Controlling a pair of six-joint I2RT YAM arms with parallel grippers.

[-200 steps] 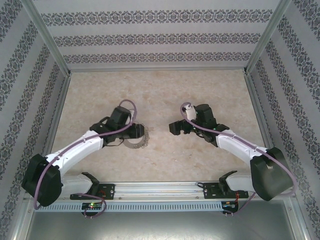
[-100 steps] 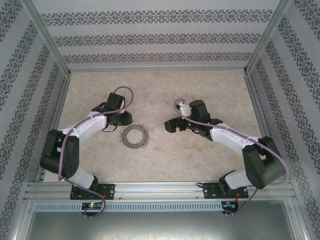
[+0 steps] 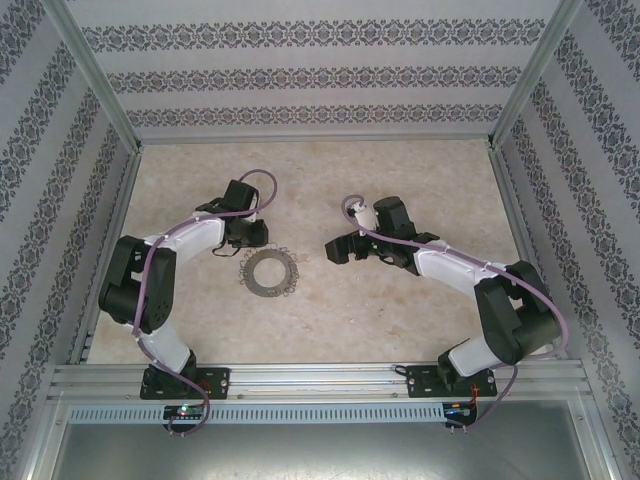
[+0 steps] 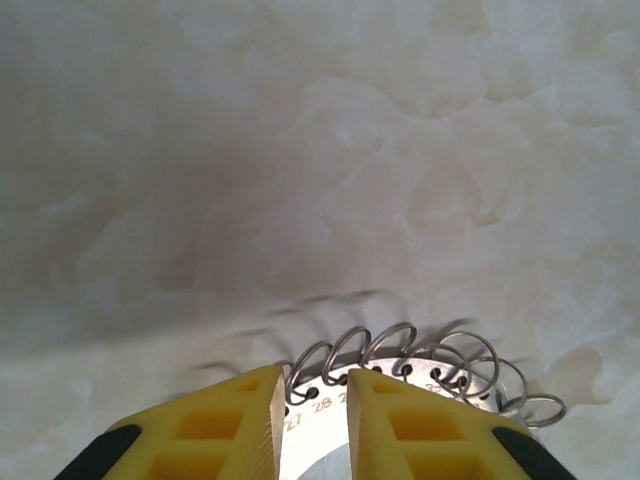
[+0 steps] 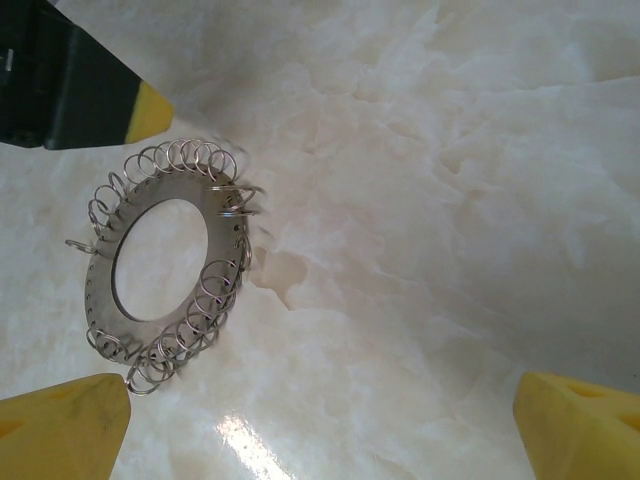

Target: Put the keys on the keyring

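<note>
Keyring [image 3: 268,272] flat on table [image 3: 420,180], centre-left of top view. Left gripper [image 3: 250,236] nearer, just upper-left of ring, jaws narrowly parted, empty. Right gripper [image 3: 335,250] off ring's right, jaws spread wide.

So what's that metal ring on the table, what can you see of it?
The keyring is a flat grey metal disc with a wide hole, its outer rim fringed with many small wire loops threaded through punched holes. It lies flat on the pale marbled table, the left claw poised over its edge.
</note>
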